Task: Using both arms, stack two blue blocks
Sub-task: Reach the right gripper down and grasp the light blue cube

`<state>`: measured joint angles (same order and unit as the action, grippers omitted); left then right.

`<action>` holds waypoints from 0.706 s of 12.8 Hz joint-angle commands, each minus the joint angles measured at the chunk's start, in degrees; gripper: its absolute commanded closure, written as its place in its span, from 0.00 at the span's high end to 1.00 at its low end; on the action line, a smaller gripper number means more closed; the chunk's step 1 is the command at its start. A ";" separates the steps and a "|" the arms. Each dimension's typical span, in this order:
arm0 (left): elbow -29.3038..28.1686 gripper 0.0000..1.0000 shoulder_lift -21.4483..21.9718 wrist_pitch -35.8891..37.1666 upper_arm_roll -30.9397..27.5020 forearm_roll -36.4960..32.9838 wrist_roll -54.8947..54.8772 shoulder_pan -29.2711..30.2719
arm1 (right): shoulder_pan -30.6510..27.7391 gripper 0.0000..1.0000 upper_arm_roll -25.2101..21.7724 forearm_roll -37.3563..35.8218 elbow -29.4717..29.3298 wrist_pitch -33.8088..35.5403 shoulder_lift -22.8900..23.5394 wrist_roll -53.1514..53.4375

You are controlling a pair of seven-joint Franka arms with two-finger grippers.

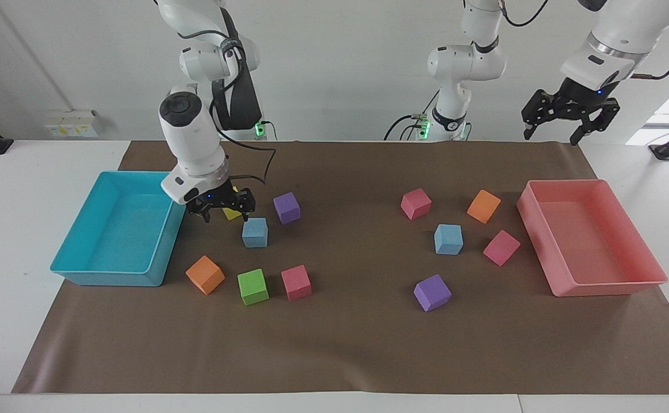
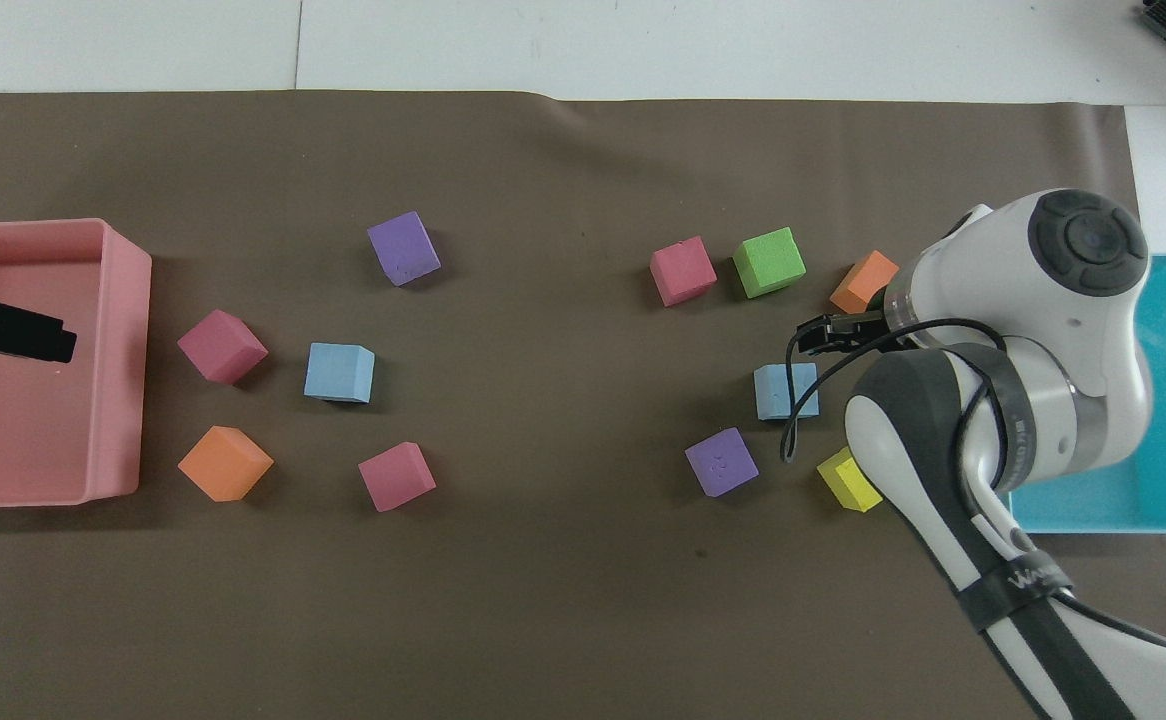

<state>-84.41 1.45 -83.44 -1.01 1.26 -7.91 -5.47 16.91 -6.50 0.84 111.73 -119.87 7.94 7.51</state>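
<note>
In the facing view, at the left of the frame, the turquoise tray (image 1: 117, 229) sits beside a cluster of cubes, and the right gripper (image 1: 223, 207) hangs low above that cluster, over the gap between the blue and orange cubes, its jaws spread wide and holding nothing. Just below and right of it in the frame lies one blue block (image 1: 255, 232), flat on the brown mat (image 1: 346, 344) with clear space on all sides. Right of centre lies the other blue block (image 1: 448, 239), among pink, orange and purple cubes. At the upper right the left gripper (image 1: 569, 117) waits high above the mat's edge near the pink tray (image 1: 592, 238), also spread wide and empty. Both blocks look like matte foam: probably very light, a little squashy, and grippy rather than slick, so a gentle pinch should do. The best hold is likely across two opposite flat side faces, fingers squared to the cube and gripping its upper half, so it can be set down on its twin.
</note>
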 commanded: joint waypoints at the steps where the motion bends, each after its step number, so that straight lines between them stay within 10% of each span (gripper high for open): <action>1: -0.76 1.00 0.75 -0.67 0.13 -0.29 0.26 0.02 | 0.67 1.00 -0.09 0.92 4.62 -4.75 -0.21 0.84; 9: -0.84 1.00 0.75 -0.58 0.13 -0.29 0.26 -0.06 | 2.69 1.00 -0.01 5.05 12.10 -15.83 3.49 -0.13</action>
<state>-84.41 1.45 -83.44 -0.99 1.26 -7.91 -5.48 19.04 -6.46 4.49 121.91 -133.54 11.62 7.81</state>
